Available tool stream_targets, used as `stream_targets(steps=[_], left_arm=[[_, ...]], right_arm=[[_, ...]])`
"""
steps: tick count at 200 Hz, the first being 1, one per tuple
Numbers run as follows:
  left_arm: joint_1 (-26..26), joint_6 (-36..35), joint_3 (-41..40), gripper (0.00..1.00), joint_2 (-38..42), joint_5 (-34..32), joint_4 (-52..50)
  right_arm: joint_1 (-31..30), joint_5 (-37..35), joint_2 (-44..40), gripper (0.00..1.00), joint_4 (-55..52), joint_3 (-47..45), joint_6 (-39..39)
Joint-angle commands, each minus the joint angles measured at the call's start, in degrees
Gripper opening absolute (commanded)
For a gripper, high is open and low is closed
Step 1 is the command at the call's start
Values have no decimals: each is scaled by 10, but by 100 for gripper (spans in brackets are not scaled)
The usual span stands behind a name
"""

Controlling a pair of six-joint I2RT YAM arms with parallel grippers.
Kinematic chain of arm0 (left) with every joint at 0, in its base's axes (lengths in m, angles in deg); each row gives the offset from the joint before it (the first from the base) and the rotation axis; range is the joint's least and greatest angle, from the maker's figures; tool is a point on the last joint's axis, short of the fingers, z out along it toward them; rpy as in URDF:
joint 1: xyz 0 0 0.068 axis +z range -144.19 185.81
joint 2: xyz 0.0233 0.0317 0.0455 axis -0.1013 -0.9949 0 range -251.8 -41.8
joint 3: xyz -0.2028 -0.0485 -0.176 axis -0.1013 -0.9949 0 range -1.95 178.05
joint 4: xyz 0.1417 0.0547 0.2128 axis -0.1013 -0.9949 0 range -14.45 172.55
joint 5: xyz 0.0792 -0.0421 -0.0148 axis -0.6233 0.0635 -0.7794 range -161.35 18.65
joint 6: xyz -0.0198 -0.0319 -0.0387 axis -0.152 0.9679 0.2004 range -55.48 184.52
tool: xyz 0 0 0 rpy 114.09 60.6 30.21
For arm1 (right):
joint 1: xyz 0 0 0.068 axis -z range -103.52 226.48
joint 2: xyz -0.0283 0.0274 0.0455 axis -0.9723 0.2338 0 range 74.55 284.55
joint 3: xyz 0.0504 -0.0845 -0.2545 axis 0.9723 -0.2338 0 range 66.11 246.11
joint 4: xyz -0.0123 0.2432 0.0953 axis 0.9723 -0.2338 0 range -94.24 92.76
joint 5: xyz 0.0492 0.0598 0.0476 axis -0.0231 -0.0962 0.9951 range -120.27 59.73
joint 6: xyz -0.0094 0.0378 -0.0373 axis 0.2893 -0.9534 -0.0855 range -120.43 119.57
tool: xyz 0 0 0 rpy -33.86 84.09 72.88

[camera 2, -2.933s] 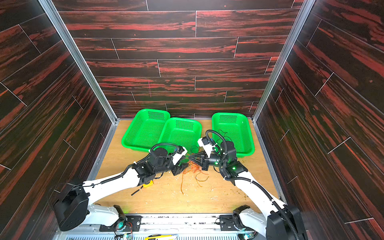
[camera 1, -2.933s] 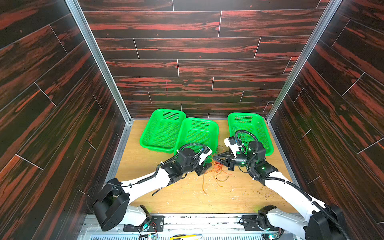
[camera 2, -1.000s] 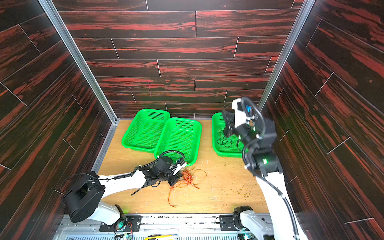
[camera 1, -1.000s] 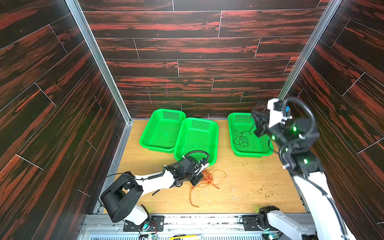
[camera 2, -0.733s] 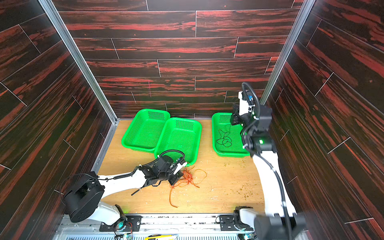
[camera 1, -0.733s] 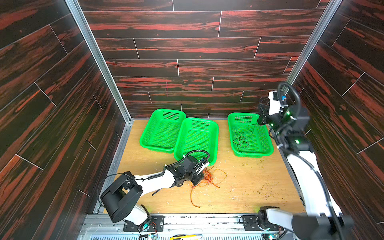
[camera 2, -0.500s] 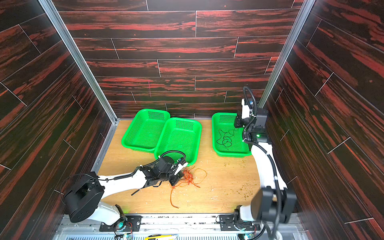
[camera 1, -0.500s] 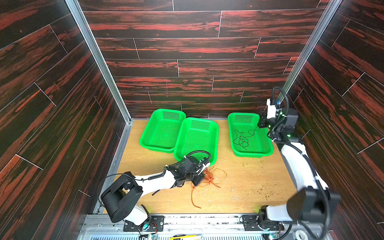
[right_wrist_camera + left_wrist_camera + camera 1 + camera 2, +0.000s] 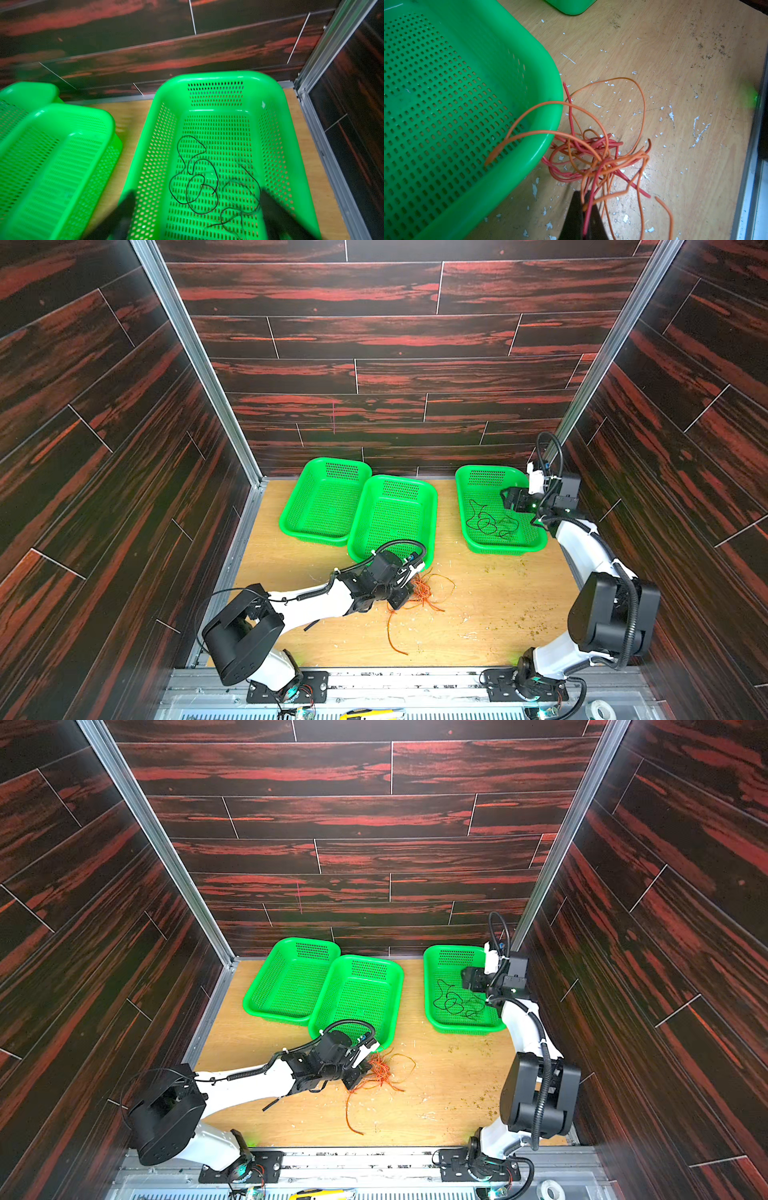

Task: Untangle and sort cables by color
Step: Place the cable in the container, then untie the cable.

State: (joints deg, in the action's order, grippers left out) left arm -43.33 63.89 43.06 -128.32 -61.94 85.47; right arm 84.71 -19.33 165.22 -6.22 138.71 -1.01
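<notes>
At the table's (image 9: 490, 614) near side, the left gripper (image 9: 398, 600) is clamped on one tangle of orange and red cables (image 9: 422, 593) beside the middle of three green baskets (image 9: 434, 506). Farther back, the right gripper (image 9: 508, 499) hangs with jaws spread over the right basket (image 9: 460, 510), which holds black cable (image 9: 484, 524). Only the left wrist view tells red strands (image 9: 562, 176) from orange.

We log black cables (image 9: 484, 526) looped inside right green basket (image 9: 498, 548) | orange and red cables (image 9: 423, 593) tangled on desk (image 9: 490, 605)

White arm links (image 9: 307, 608), black joints (image 9: 243, 641), corrugated black hoses (image 9: 633, 614).
</notes>
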Motion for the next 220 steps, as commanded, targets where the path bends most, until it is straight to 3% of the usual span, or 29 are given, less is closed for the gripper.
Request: stream_targets(steps=[1, 33, 55, 97, 115, 138, 162, 183, 220], left_arm=[[-1, -12, 22, 0, 26, -1, -9], [-1, -20, 21, 0, 44, 9, -7], [-2, -35, 11, 0, 61, 19, 6], [-2, -112, -6, 0, 91, 35, 15], [-2, -142, -6, 0, 104, 24, 8], [-2, -170, -4, 0, 116, 11, 6], [-2, -189, 5, 0, 120, 1, 0], [-2, -192, 7, 0, 123, -5, 8], [-4, -189, 6, 0, 123, -11, 24]], right_arm=[[1, 9, -44, 99, -62, 34, -2], [-2, 50, -114, 99, -101, 21, -17], [-19, 186, -166, 98, -136, -7, -3], [-124, 327, -228, 78, -229, -76, 24], [-170, 365, -249, 68, -192, -134, -14], [-203, 402, -262, 63, -119, -208, -74], [-235, 438, -256, 59, -74, -249, -126], [-249, 450, -240, 48, -38, -275, -159], [-256, 479, -213, 46, 80, -307, -241]])
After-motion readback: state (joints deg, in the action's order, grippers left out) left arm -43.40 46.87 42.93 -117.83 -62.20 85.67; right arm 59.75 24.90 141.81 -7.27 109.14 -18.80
